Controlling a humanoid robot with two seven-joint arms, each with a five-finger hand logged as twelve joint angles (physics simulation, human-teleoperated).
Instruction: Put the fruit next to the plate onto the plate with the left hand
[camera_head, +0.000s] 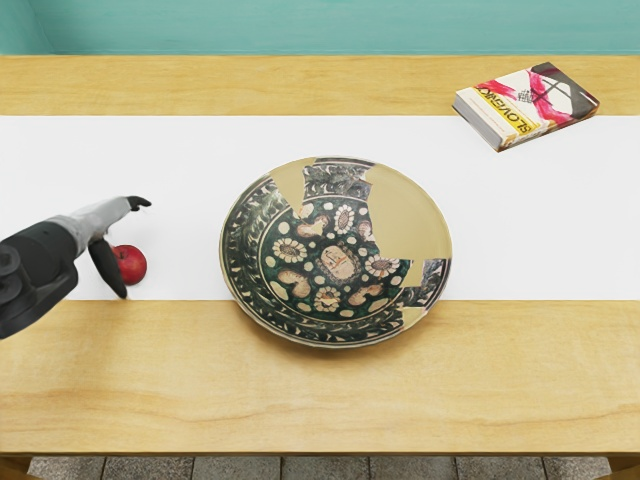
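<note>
Along the near edge of the bench (320, 390) runs a wide band of bare pale wood, and past it a white runner (560, 220) crosses the bench from its left edge to its right edge. A large round plate (420, 230), dark green with pale flower and leaf patterns and plain tan patches, lies flat at the middle of the bench; its near rim laps over the runner's front edge onto the wood, and the rest sits on the white cloth. Nothing lies on the plate. Toward the bench's left edge, well apart from the plate, a small red apple (130, 264) rests on the runner just inside its near edge. The left hand (100, 230) comes in from the left edge above the apple, released and grasping nothing: one dark-tipped finger points away toward the plate, and another hangs down just beside the apple's left side, though contact cannot be told. Near the far right corner a paperback book (525, 103) lies flat, partly on wood and partly on the runner's far edge.
</note>
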